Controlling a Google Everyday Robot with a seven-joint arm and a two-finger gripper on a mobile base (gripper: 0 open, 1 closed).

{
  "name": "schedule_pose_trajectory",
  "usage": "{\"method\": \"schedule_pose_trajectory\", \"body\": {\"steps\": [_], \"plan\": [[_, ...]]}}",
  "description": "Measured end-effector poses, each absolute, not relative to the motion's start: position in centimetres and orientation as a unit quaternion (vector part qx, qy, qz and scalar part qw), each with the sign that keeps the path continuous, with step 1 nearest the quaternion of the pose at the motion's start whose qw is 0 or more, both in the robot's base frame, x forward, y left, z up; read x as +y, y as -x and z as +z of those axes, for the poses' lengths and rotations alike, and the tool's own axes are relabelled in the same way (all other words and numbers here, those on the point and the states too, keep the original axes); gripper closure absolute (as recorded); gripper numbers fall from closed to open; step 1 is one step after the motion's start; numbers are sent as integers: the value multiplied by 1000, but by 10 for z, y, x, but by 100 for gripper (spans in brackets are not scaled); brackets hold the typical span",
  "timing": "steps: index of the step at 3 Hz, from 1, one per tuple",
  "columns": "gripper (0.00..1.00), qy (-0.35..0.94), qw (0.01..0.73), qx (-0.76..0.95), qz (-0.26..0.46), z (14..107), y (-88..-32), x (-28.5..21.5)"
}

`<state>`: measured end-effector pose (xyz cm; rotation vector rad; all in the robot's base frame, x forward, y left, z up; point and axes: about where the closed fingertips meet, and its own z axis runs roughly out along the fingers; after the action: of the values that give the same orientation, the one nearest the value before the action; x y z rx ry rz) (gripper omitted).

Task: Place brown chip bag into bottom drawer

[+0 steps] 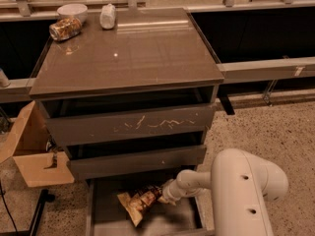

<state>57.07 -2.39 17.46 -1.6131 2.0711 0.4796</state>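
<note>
In the bottom drawer (162, 222): we find the brown chip bag (140, 202) set slantwise, its pale lower end toward the drawer's front and its other end toward the right rear.
Tool at the bag: our tool (167, 194) sits low inside the open drawer, touching or just beside the bag's upper right end. We cannot tell how far it is open, nor whether it has hold of the bag.
Handling: we judge the bag light, soft, crinkly and slippery, its chips easily crushed. The flat sealed end is the place to pinch, gently.
Above: the middle drawer (138, 162) and the scratched drawer (133, 125) stand slightly out.
Tabletop (128, 58): a can (65, 28), a bowl (72, 11) and a white packet (107, 16) sit at its far left.
Beside: a cardboard box (32, 156) stands on the floor, left.
</note>
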Motion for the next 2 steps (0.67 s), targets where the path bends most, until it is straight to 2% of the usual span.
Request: {"method": "schedule_pose_trajectory", "body": {"steps": [2], "plan": [[100,579,223,767,163,151,-576,-27]]}}
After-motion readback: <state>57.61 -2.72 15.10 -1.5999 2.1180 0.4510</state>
